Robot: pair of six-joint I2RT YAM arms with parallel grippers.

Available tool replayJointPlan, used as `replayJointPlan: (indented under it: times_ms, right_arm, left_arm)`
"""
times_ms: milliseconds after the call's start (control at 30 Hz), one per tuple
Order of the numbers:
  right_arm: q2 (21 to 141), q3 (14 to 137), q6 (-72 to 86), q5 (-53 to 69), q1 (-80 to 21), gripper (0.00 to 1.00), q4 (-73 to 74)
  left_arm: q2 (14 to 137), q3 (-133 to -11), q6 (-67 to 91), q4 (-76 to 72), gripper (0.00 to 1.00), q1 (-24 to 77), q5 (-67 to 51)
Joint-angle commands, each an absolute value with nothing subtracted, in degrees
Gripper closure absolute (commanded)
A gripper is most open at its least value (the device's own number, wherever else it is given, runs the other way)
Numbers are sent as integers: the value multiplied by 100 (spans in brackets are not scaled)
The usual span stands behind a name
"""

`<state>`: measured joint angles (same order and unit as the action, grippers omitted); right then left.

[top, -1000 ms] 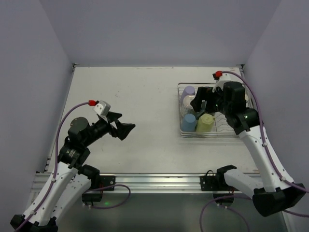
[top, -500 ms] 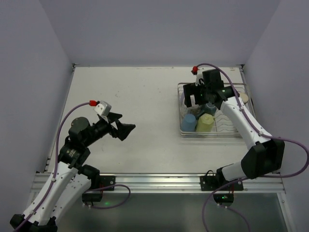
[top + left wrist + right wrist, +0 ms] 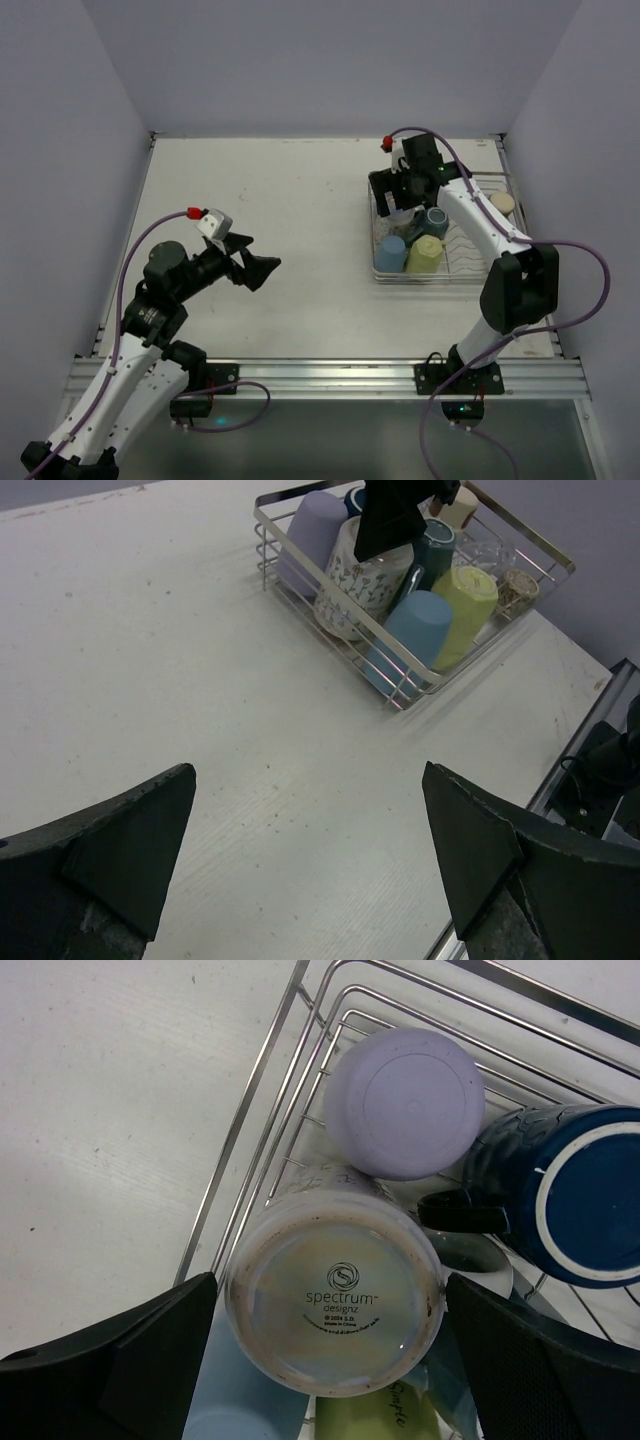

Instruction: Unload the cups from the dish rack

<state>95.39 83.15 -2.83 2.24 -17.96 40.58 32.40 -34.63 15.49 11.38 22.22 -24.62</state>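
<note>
The dish rack (image 3: 440, 281) sits at the table's right and also shows in the left wrist view (image 3: 330, 610). It holds a white mug with its base up (image 3: 335, 1305), a lavender cup (image 3: 405, 1100), a navy mug (image 3: 580, 1195), a light blue cup (image 3: 390, 253), a yellow-green cup (image 3: 425, 255), a grey-teal cup (image 3: 435, 218) and a cream cup (image 3: 502, 203). My right gripper (image 3: 330, 1360) is open over the rack's left end. Its jaws stand either side of the white mug's base. My left gripper (image 3: 255, 265) is open and empty above the bare table, far left of the rack.
The rack's wire rim (image 3: 270, 1090) runs just left of the white mug. The grey walls close in the table at the back and on both sides. The metal rail (image 3: 320, 375) runs along the near edge.
My right arm has swung left and farther back over the rack, so its gripper now sits over the white mug. The left arm has not moved.
</note>
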Motion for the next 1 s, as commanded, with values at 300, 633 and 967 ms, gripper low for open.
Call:
replayJointPlan:
  times_ms: [300, 633, 967]
  right_arm:
    - [10002, 8560, -773, 413, -1802, 1, 4640]
    - [10476, 8745, -809, 9, -1802, 1, 5150]
    - [9827, 9000, -677, -308, -1811, 39, 4650]
  left_arm:
    - [3322, -3691, 1468, 1134, 0, 2250, -2496]
    - [3322, -3700, 1450, 1160, 0, 2250, -2496]
    - [3463, -3718, 1459, 1187, 0, 2241, -2435]
